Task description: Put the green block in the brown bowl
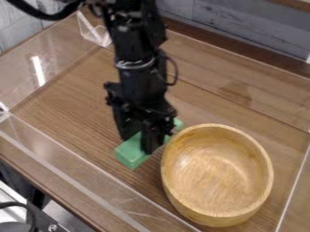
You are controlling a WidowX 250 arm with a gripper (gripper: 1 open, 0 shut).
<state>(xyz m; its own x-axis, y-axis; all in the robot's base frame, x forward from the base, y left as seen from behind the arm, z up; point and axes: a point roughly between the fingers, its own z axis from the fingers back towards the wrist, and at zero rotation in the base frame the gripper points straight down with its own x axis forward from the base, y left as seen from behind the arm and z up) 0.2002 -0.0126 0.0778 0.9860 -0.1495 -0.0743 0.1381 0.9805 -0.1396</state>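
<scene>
Fingers (pixel 148 145) clamped on green block (pixel 137 152), beside brown bowl (pixel 218 172)

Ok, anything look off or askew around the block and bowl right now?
Nothing stands out. The end effector points down and grips the green block just left of the bowl. The bowl sits upright and empty on the table, no spills or damage visible.

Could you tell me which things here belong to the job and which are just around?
Job:
- green block, held in the pincer
- bowl, empty

Just there:
- table
- clear wall along the near edge
</scene>
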